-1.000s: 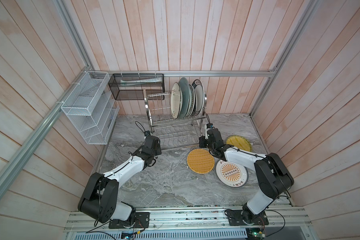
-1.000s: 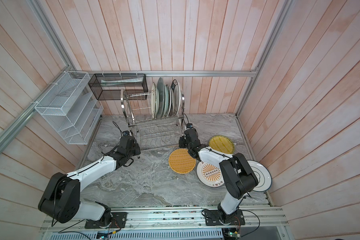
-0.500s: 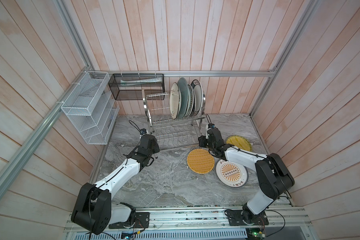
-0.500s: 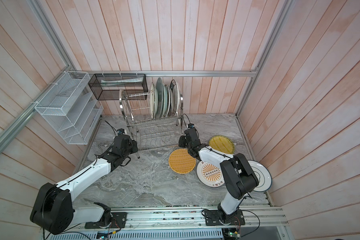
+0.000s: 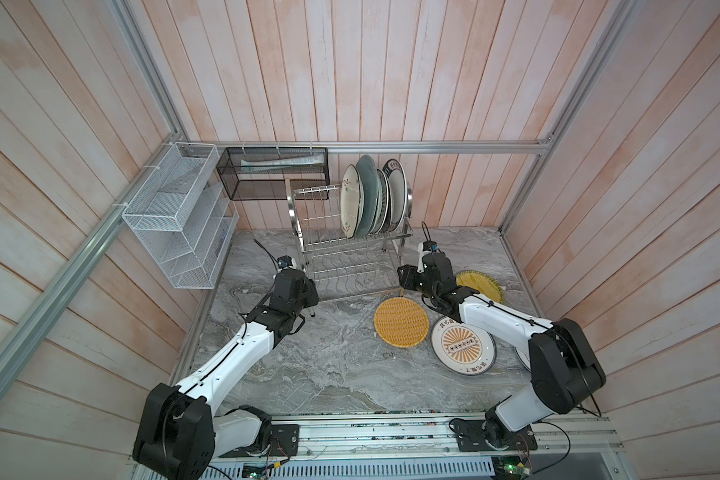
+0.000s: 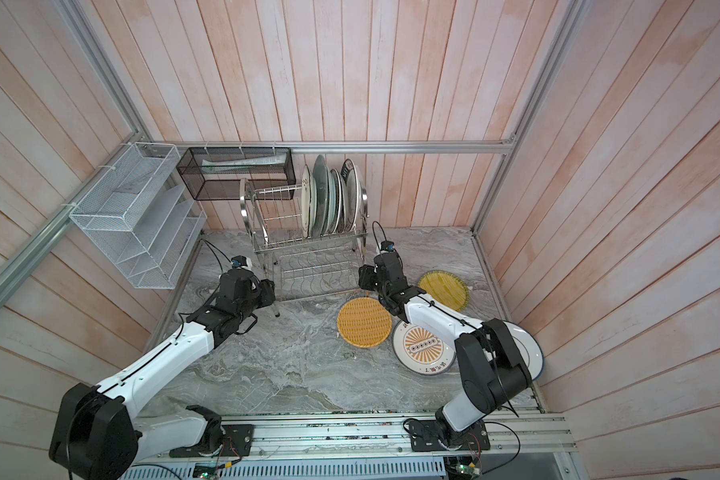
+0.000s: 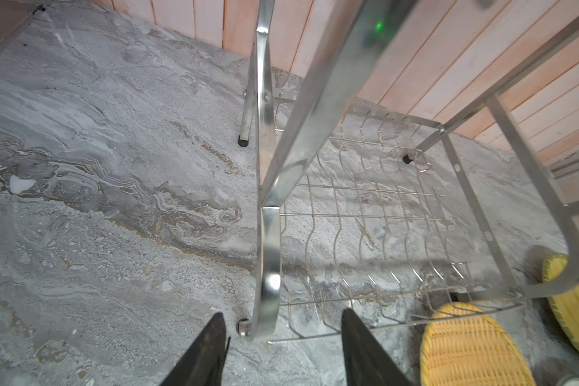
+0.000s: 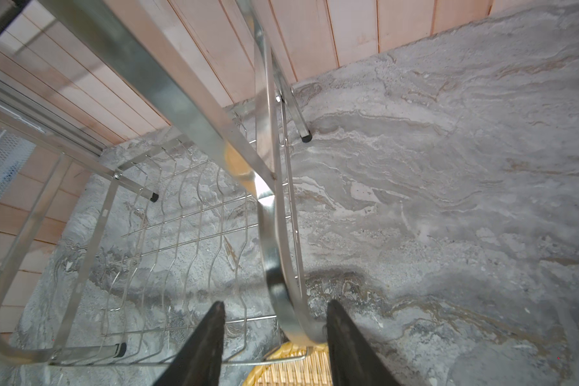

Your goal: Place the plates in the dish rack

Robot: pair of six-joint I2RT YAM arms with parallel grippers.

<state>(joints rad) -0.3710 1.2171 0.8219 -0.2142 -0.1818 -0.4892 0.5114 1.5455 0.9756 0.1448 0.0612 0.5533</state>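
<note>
On the grey marble counter point(image 5: 329, 374), the shiny dish rack point(image 5: 350, 270) stands by the back wall, between the two arms. A row of plates point(image 5: 368, 199) stands on edge at the right end of its top shelf. Its bottom shelf has no plates in it. Four more plates lie flat on the counter, all on the right side. The orange woven plate point(image 5: 400, 321) lies just in front of the rack's right foot. The yellow plate point(image 5: 481, 284) is beside the right arm, and the sunburst plate point(image 5: 463, 345) is partly under it. The blue-rimmed plate point(image 6: 531, 353) is half hidden by that arm's elbow. I think the right arm should take the next plate, as the woven plate is just below its tips, on the side nearer the robot. The left arm is well apart from every loose plate. A round plate has no long side, but it lies flat, so it will need tipping onto its edge to slide between the wires. The left fingers point(image 7: 211, 351) are about half open. The rack's left side bar point(image 7: 268, 254) is in the gap and they grip nothing. The right fingers point(image 8: 204, 344) are also about half open around the right side bar point(image 8: 274, 267). That bar is close to one finger, and I cannot tell if it touches.
</note>
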